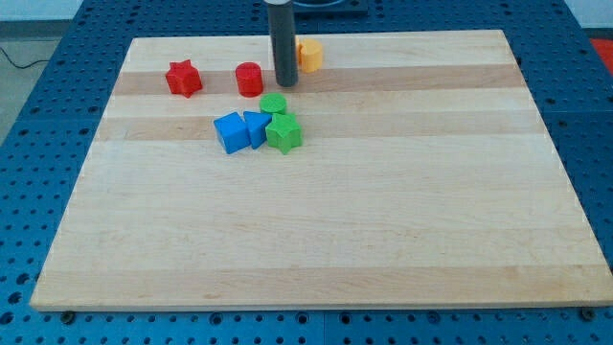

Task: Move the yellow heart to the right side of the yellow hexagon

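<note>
Rod only on this arm, no pincer, so nothing to spread or pinch: my tip [286, 83] sits down near the view's top of the wooden board [316, 240], just right of the red cylinder [249, 78]. Behind the rod, to the view's right, peeks a yellow block [310, 55], partly hidden; heart or hexagon, I cannot tell. Far left is the red star [183, 79]. Just below the tip, a green cylinder [273, 103], a green star [283, 133], a blue cube [230, 131] and a second blue block [256, 126] huddle together.
</note>
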### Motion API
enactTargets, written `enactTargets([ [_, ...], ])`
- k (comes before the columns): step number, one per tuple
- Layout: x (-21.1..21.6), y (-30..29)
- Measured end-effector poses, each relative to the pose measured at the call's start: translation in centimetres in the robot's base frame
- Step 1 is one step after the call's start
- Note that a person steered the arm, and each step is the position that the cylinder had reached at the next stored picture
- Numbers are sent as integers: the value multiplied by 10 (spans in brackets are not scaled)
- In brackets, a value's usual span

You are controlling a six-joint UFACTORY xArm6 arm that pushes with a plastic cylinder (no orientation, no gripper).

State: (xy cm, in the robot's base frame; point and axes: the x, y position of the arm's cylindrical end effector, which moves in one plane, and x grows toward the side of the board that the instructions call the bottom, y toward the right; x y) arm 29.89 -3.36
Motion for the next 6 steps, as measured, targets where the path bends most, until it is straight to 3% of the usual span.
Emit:
enactTargets([
  [3, -43, 18],
  [6, -7, 18],
])
